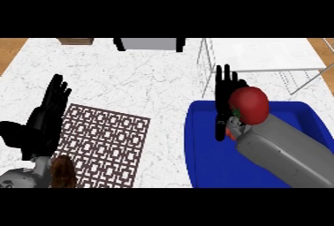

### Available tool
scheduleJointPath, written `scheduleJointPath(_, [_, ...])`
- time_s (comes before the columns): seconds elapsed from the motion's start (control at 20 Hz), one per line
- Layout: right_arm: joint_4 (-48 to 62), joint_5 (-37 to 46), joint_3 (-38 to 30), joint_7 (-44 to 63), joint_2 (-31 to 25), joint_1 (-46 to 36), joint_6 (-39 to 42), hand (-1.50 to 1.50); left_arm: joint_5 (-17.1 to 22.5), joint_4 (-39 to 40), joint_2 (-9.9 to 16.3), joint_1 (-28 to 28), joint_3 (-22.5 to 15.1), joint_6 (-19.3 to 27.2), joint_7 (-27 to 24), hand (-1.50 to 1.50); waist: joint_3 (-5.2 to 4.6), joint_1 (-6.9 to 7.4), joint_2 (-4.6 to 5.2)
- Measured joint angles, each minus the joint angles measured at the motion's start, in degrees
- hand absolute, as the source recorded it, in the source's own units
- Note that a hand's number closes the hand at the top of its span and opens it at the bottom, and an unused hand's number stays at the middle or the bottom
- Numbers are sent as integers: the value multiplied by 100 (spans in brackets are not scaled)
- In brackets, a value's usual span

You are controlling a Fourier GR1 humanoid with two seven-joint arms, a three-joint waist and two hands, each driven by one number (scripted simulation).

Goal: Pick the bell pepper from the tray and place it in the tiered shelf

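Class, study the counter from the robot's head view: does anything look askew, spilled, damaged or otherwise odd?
Nothing is spilled or broken. One oddity: the red bell pepper seems to sit against the back of the black right hand over the blue rectangular tray, not plainly inside curled fingers. The patterned brown mat lies slightly skewed. The left hand rests open at the left.

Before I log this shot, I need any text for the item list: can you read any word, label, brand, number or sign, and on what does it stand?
None: no readable text shows anywhere.
Bell pepper: plain red skin, no sticker.
Tray: plain blue.
Patterned mat: only a lattice pattern, no letters.
Tiered shelf: bare white top and wire frame.
Counter: marble veining only.
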Motion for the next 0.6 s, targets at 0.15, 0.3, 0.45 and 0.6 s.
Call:
scheduleJointPath(0.15, [83, 89, 12, 19, 60, 26, 12, -150, 1, 15, 10, 47, 39, -31, -33, 0, 2, -27, -3])
scheduleJointPath(0.3, [171, 172, -10, 30, 145, 73, 5, -150, 23, 41, 8, 55, 89, -67, -49, 0, 6, -47, -2])
scheduleJointPath(0.45, [296, 265, -14, 44, 143, 292, -17, -150, 1, 5, -4, 193, 108, -77, -123, 0, 31, -79, 39])
scheduleJointPath(0.6, [475, 330, -99, 20, 140, 411, -9, -150, -8, -7, 3, 153, 138, -107, -66, 0, 49, -100, 75])
